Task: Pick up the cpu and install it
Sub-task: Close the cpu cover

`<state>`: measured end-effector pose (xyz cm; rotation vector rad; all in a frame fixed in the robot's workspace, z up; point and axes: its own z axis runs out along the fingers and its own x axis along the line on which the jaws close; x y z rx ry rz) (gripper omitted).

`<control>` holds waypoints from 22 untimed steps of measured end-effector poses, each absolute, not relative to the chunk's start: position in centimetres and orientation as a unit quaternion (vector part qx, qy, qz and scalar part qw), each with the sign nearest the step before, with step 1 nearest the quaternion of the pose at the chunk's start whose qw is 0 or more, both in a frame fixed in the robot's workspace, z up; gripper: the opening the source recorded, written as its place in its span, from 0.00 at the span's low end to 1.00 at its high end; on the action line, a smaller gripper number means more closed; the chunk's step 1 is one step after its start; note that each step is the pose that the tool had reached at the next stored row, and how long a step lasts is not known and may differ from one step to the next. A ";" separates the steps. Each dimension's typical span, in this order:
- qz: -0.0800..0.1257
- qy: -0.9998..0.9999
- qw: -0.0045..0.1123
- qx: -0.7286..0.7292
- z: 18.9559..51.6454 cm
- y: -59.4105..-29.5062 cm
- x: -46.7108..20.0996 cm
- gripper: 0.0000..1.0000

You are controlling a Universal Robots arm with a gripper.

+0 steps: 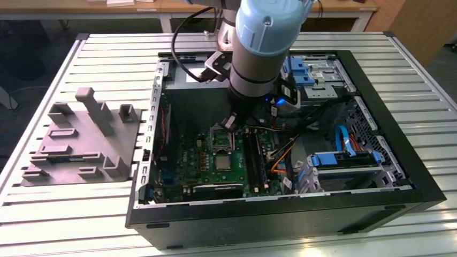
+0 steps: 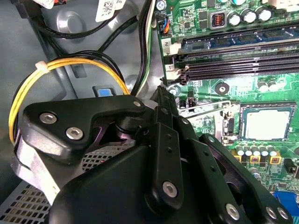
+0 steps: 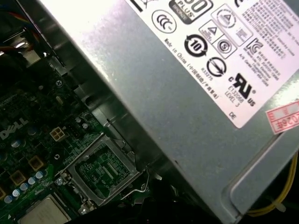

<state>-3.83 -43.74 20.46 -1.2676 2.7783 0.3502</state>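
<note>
While the cpu [image 2: 266,119] lies flat in its socket on the green motherboard [image 1: 207,160], its silvery top is bare, because the metal retention frame [image 3: 100,170] beside it stands swung open. The gripper [image 1: 230,122] hangs just above that frame inside the computer case [image 1: 371,187], beside the grey power supply [image 3: 187,93]. It is shut, with nothing in it.
</note>
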 end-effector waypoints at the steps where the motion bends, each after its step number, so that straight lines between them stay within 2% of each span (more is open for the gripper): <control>1: 0.114 0.903 0.034 -0.412 20.4 -43.7 -3.8 0.11; 15: 0.116 0.903 0.035 -0.412 19.9 -43.5 -4.0 0.11; 22: 0.107 0.904 0.031 -0.412 19.9 -43.4 -4.1 0.11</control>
